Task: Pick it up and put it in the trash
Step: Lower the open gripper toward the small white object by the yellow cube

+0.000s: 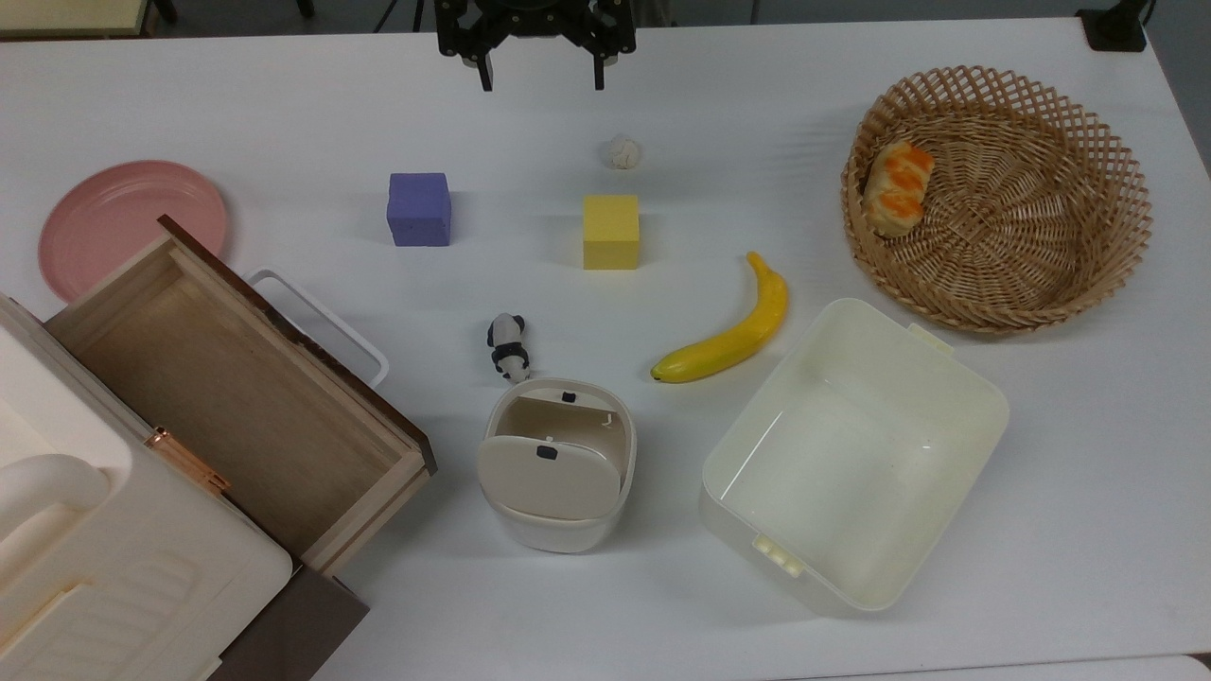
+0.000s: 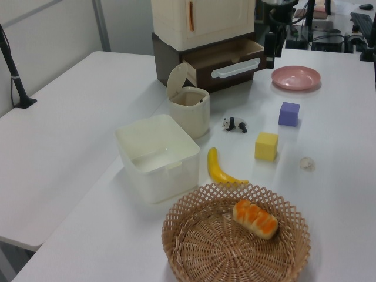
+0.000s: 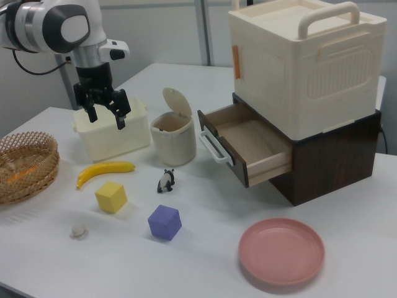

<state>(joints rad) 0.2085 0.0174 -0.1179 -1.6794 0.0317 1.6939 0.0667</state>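
At top centre of the top view, the claw [image 1: 539, 71] hung released, fingers down, above the crumpled off-white paper ball [image 1: 623, 151] on the smooth white tabletop [image 1: 757, 123].

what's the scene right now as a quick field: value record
gripper: open, raised, holding nothing
paper ball: loose on table, beside yellow cube
trash bin: flap lid tipped open, next to panda figurine
drawer: pulled open
wicker basket: holds a bread roll
task progress: ball not yet grasped
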